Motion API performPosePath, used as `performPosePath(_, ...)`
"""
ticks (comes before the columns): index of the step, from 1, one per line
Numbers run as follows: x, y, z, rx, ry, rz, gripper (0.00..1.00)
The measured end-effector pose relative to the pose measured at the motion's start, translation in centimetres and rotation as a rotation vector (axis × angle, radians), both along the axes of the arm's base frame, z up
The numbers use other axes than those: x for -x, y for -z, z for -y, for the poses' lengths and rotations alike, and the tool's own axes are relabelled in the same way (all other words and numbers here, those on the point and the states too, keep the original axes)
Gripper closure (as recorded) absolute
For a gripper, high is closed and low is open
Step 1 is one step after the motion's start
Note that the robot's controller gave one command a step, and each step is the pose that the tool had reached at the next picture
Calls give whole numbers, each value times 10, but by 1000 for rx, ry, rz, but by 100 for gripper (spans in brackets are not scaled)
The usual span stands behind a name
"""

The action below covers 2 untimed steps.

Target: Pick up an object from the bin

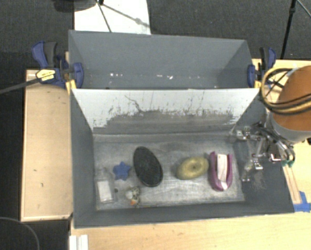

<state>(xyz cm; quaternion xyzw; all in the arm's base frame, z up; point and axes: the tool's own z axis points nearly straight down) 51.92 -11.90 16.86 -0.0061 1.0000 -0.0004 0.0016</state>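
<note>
Operator: Gripper point(250, 172) hangs at the 3 o'clock side of the bin point(145, 113), over the sloping grey wall there, not over the floor. I cannot tell how far open it is, and I make out nothing held in it.

Colleague: What lies nearest to it?

Operator: A purple-and-white thing point(220, 171), just beside the gripper toward 9 o'clock, at the 3 o'clock end of the bin floor. It is long and rounded, lying with its length from 12 to 6 o'clock, purple along both edges with a white band down the middle. I see no contact between it and the gripper.

Colleague: And the rest?

Operator: In a row toward 9 o'clock from it: a yellow-green ring point(192, 168) close by, then a black oval brush point(147, 166), then a small blue star shape point(122, 171). At the 7 o'clock corner lie a clear little packet point(104, 190) and a tiny mixed-colour piece point(132, 194), too small for me to name.
</note>
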Motion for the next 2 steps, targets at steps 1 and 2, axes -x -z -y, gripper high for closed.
performPosePath(1,-20,61,-57,-4,194,-5,0)
performPosePath(2,-13,99,-76,-2,229,-3,0)
